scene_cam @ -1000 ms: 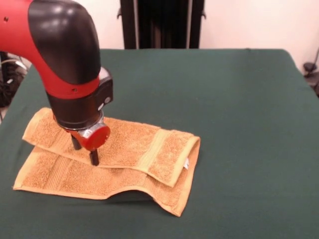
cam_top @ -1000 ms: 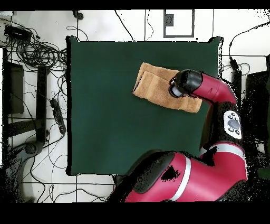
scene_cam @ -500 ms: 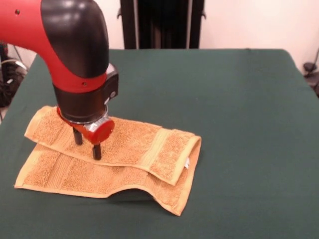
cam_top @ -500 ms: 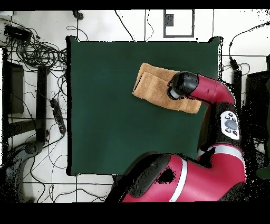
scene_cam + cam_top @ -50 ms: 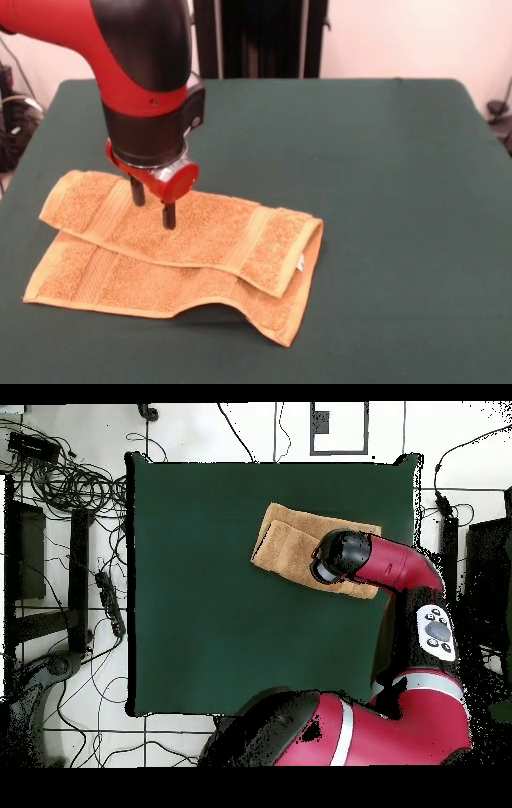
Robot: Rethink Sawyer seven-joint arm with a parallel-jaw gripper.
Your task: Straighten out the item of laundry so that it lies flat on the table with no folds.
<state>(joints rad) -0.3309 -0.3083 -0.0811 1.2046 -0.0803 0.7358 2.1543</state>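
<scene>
Towel (image 5: 184,256) folded double near tabletop (image 5: 360,160) edge; tool (image 5: 153,206) fingers apart, empty, over upper layer.

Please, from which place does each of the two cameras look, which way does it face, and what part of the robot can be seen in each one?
Front view: across the table from the robot, facing it; shows the folded towel, the arm's end and the open gripper.
Overhead view: above the table, looking straight down; shows most of the red arm, but not its base.
Both show the towel, the green table and the arm over the towel.
</scene>
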